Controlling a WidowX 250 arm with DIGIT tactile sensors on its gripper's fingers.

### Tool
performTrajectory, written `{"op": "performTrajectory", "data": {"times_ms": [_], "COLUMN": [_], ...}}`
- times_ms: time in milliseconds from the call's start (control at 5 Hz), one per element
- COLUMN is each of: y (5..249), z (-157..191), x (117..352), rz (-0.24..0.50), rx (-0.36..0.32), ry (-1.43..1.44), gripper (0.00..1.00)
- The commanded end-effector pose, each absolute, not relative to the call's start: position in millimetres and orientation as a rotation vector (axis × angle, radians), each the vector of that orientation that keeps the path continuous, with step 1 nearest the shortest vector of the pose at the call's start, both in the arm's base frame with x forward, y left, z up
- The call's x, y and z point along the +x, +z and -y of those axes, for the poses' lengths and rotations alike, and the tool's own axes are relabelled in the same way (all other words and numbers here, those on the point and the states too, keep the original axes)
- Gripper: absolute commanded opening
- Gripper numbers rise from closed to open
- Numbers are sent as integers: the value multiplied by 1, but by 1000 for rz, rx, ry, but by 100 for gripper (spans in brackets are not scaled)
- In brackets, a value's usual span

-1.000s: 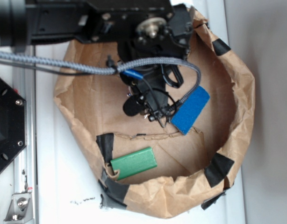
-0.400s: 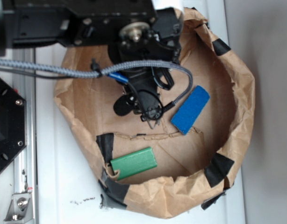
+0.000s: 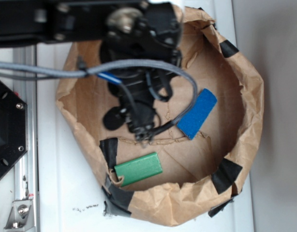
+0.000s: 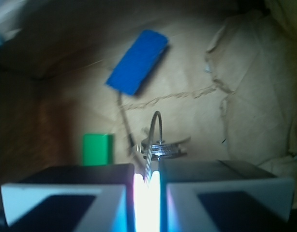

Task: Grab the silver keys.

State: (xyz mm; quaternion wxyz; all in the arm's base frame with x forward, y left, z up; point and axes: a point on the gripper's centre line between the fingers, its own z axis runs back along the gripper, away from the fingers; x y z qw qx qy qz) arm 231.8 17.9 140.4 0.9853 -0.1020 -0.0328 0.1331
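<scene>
On the left of the exterior view a black mount (image 3: 6,130) sits on the white counter (image 3: 61,193), beside a brown paper bag (image 3: 245,121) whose rolled rim is patched with black tape (image 3: 226,174). Low on the bag's left side, the green block (image 3: 138,169) lies flat near the taped corner. Over the middle, the black arm (image 3: 134,43) reaches down from the top with a grey braided cable (image 3: 51,71) looped across it, and the claw (image 3: 141,134) points at the bag floor just above a torn seam. To the right, the blue block (image 3: 197,114) lies tilted on the bag floor, apart from the claw.

In the wrist view, the green block (image 4: 97,149) stands at the left and the blue block (image 4: 137,62) lies above centre. The claw (image 4: 147,186) has its two fingers (image 4: 66,193) drawn nearly together, with only a thin bright slit between them. The silver keys (image 4: 160,145) hang from that slit: their ring is pinched between the fingertips and arches up, while the keys stack flat just past the tips, off the brown paper floor. Crumpled bag wall fills the right side.
</scene>
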Motion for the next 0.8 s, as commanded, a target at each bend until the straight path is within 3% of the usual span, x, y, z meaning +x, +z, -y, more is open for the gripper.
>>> {"op": "performTrajectory", "data": {"times_ms": [0,600], "y": [155,149], "z": [-38,-37], "x": [255,253], "rz": [123,121], "rx": [-167,-152], "ry": [351,343], "gripper": [0,0]}}
